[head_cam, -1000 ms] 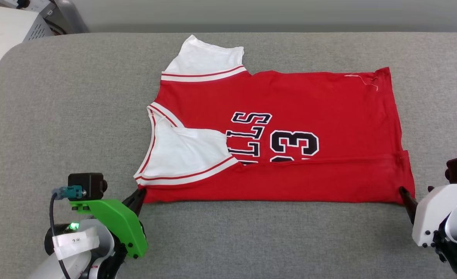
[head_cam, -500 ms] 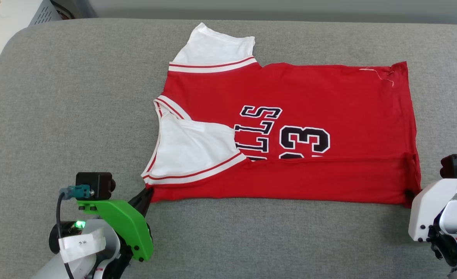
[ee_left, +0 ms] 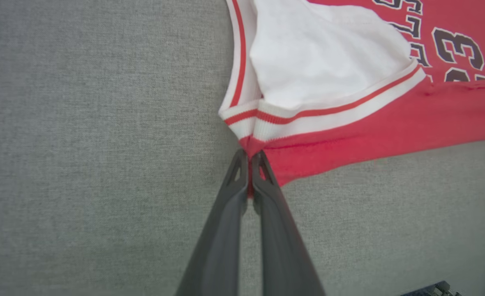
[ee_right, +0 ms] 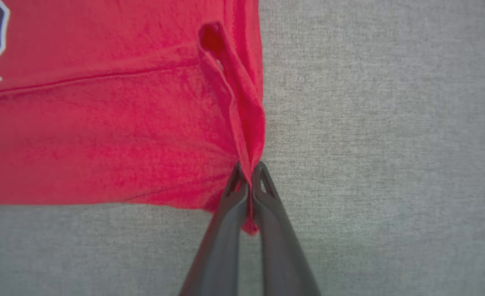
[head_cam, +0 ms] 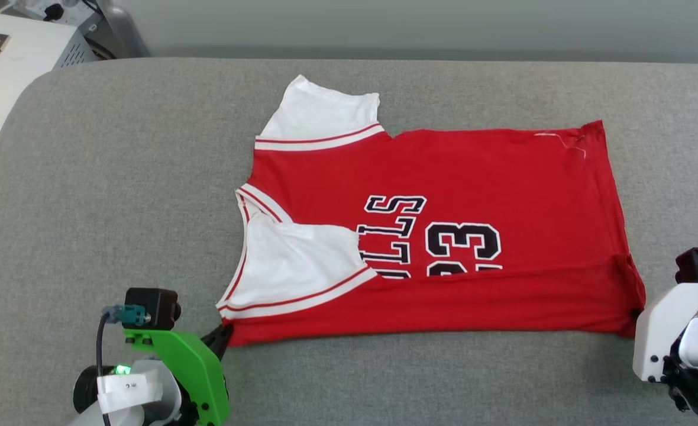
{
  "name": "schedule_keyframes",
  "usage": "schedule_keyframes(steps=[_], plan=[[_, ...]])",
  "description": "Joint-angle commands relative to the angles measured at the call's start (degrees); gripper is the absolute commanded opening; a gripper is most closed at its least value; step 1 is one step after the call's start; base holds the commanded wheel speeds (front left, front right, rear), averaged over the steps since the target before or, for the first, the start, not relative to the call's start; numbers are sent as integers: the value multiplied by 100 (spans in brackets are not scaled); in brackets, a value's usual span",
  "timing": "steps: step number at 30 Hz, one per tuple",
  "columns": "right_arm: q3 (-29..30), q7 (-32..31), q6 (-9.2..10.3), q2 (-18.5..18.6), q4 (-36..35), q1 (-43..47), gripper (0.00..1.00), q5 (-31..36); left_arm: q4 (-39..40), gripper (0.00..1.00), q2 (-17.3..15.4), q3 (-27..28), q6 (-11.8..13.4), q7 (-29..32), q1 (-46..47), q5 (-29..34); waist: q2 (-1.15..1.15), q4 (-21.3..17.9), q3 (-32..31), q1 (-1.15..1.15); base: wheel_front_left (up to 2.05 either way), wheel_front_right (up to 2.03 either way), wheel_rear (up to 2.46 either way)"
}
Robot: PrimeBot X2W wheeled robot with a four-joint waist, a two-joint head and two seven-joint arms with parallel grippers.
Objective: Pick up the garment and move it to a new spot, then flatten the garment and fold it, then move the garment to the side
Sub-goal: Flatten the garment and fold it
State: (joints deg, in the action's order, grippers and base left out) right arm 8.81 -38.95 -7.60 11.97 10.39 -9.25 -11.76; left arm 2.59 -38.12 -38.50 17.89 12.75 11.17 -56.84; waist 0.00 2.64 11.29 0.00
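The garment (head_cam: 479,177), a red jersey with white sleeves and a black "23" print, lies sideways on the grey cushion, collar to the left. Its near long edge is folded up over the lower part of the print. My left gripper (head_cam: 226,338) is shut on the garment's (ee_left: 349,127) near left corner by the striped trim, seen from the wrist as the left gripper (ee_left: 249,155) pinching red cloth. My right gripper (head_cam: 635,315) is shut on the near right corner; the wrist view shows the right gripper (ee_right: 248,166) pinching a ridge of the garment (ee_right: 102,123).
The grey cushion (head_cam: 106,195) spreads wide around the shirt, with bare fabric to the left and along the near side. A white cabinet (head_cam: 12,53) with cables stands beyond the cushion's far left corner. A pale wall runs along the back.
The head camera has shifted, so the whole scene sits lower in the picture. My left gripper still holds its near corner, and my right gripper has now closed on the other; the garment has slid slightly towards me.
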Motion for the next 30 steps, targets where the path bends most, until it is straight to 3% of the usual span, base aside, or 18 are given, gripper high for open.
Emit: schedule_keyframes(steps=[1, 11, 17, 23, 24, 25, 30], plan=[[15, -87, 11, 99, -52, 158, 0, -71, -25, 0, -88, 7, -5, 25, -119, -60, 0, -30, -129, 0, 0, 0, 0], [143, -669, 11, 427, -741, 934, 0, -521, 3, 0, -222, -248, -13, 355, -571, -233, 0, -43, -475, 0, 0, 0, 0], [229, -930, 11, 365, -923, 1366, 0, -712, -121, 0, -114, -429, -106, 479, -727, -328, 0, -60, -589, 0, 0, 0, 0], [272, -793, 11, 259, -767, 1521, 0, -669, -416, 0, 55, -508, -219, 403, -804, -382, 0, -75, -699, 0, 0, 0, 0], [267, -729, 11, 251, -742, 1514, 41, -676, -456, 66, 74, -514, -241, 383, -807, -383, 0, -75, -723, 0, 0, 0, 0], [245, -704, 11, 249, -730, 1513, 100, -701, -472, 100, 86, -509, -248, 352, -803, -375, 0, -74, -735, 0, 0, 0, 0], [97, -284, 11, 439, -678, 1494, 100, -721, -577, 100, 179, -391, -286, -34, -723, -259, 0, -64, -846, 0, 0, 0, 0]])
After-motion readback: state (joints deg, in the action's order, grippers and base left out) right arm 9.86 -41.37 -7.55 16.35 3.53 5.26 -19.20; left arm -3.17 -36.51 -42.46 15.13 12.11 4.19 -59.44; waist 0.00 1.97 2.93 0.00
